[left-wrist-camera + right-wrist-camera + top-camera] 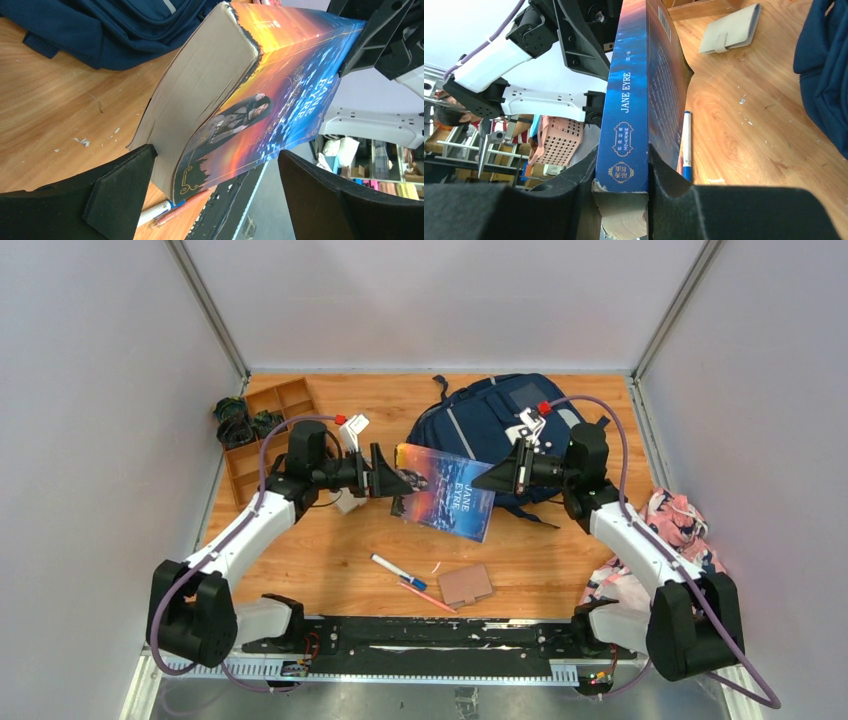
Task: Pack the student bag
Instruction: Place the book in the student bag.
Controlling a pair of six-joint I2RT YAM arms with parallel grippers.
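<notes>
Top external view has my right gripper (482, 480) pinching the Jane Eyre paperback (452, 496) across its covers near the spine, the book tilted above the wooden table (330, 550). My left gripper (408, 481) is spread wide around the opposite corner, one finger close by the page edge, the other well apart. Just behind the book, the navy student bag (480, 415) lies at the table's far side
</notes>
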